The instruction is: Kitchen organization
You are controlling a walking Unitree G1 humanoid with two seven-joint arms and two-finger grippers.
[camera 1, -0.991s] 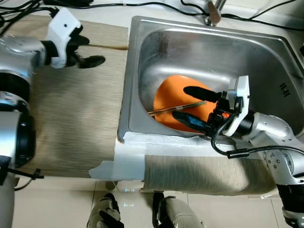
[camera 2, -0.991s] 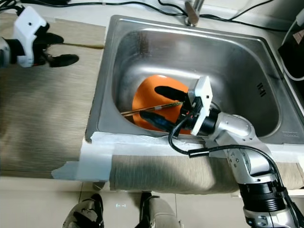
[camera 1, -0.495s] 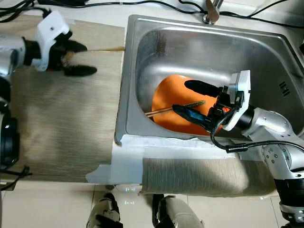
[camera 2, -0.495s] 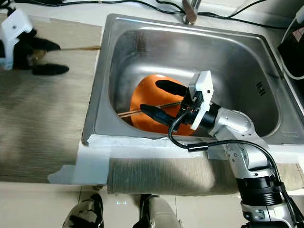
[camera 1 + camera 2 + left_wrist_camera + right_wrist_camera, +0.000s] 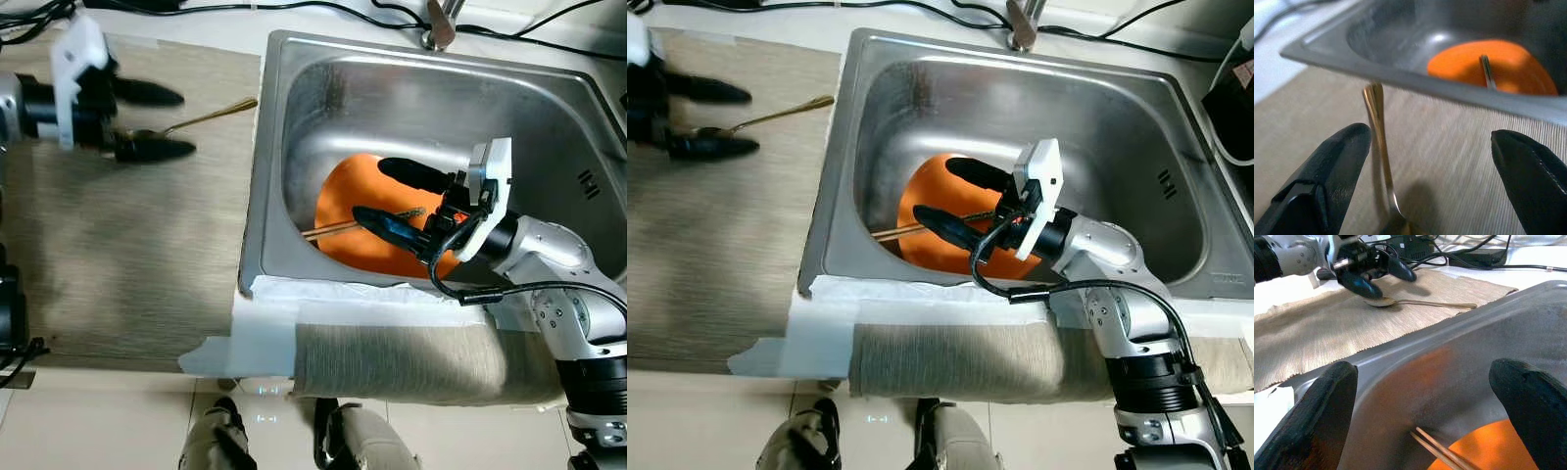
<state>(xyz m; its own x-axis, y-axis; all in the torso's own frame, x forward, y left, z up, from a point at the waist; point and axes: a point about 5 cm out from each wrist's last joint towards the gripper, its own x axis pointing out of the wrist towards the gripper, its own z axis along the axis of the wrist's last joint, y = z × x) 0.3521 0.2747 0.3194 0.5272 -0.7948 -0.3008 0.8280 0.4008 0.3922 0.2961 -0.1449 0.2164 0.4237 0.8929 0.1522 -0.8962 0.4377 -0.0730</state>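
Observation:
A gold spoon (image 5: 201, 117) lies on the beige mat (image 5: 147, 255) left of the sink, its bowl between the fingers of my open left gripper (image 5: 186, 123). In the left wrist view the spoon (image 5: 1378, 142) rests on the mat, and neither finger touches it. My right gripper (image 5: 370, 188) is open inside the steel sink (image 5: 294, 69), low over an orange plate (image 5: 343, 191). A pair of chopsticks (image 5: 328, 231) lies across that plate and passes between the right gripper's fingers (image 5: 1317, 406).
A tap (image 5: 438, 24) stands at the sink's back edge, with black cables (image 5: 323, 10) along the counter behind. White tape (image 5: 265, 323) covers the counter edge in front of the sink. My feet (image 5: 220, 441) stand on the tiled floor below.
My left gripper has drawn back to the left across the mat, and the spoon now lies angled with its bowl between the open fingers. The right gripper has barely shifted over the plate.

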